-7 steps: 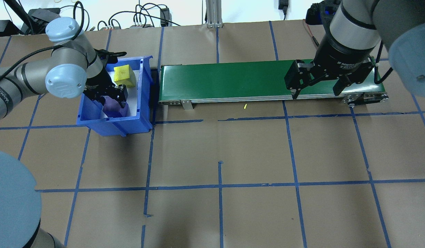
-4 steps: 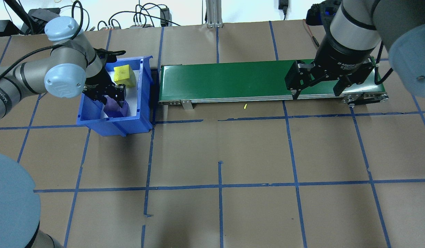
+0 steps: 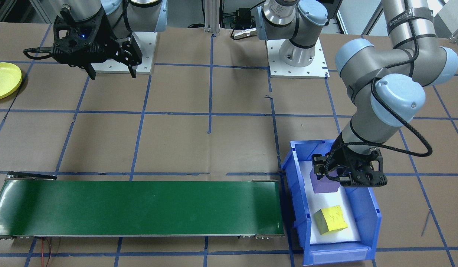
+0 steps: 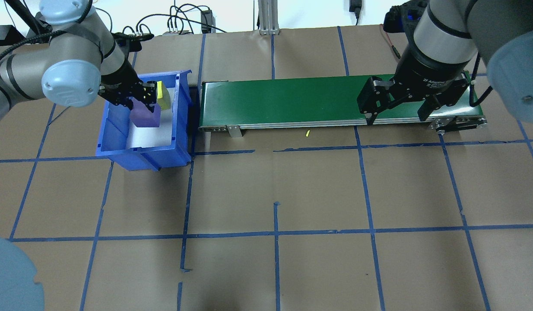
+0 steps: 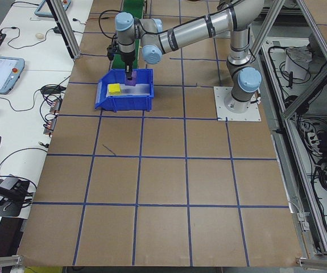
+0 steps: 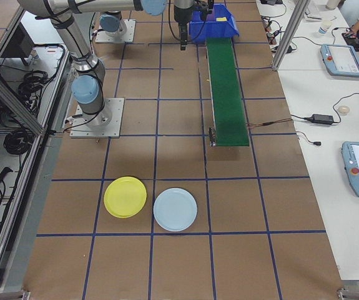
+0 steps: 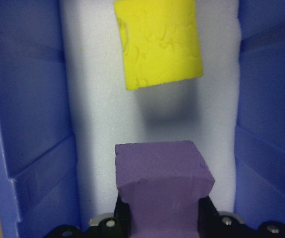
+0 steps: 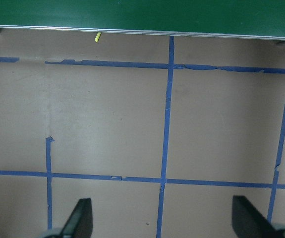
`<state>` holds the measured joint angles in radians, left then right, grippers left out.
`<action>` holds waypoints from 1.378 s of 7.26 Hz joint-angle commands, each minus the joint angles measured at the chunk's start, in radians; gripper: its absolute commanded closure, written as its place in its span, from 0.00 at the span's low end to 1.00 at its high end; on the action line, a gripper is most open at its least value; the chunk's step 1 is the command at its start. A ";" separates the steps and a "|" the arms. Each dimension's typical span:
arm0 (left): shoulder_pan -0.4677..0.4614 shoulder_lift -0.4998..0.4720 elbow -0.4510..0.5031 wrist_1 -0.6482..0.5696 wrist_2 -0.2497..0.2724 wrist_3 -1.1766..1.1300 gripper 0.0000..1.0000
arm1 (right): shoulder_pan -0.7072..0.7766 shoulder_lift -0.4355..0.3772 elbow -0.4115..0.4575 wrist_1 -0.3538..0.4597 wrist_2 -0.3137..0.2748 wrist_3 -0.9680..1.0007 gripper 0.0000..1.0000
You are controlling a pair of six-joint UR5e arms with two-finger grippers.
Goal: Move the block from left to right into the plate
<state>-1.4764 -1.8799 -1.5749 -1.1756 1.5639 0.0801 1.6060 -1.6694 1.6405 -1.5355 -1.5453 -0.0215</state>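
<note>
We are seeing rough, matt foam in the purple block [image 7: 164,171], glossy plastic in the bin [image 3: 372,211], and matt brown paper covering the tabletop [image 4: 318,190].

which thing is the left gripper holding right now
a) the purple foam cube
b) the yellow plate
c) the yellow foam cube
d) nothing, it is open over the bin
a: the left gripper has its fingers closed on the sides of the purple foam cube, while the yellow foam cube lies apart on the white liner of the blue plastic bin.
</note>
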 commanded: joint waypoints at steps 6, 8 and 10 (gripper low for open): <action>-0.170 -0.179 0.079 0.149 -0.145 -0.209 0.56 | 0.000 -0.001 -0.002 0.015 -0.002 -0.015 0.00; -0.170 -0.177 0.069 0.162 -0.145 -0.209 0.00 | 0.000 -0.001 0.001 0.011 -0.094 -0.163 0.00; -0.167 -0.124 0.078 0.137 -0.134 -0.204 0.00 | -0.001 0.000 0.004 0.011 -0.093 -0.195 0.00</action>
<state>-1.6450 -2.0349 -1.5016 -1.0213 1.4221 -0.1271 1.6054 -1.6696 1.6432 -1.5247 -1.6314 -0.1958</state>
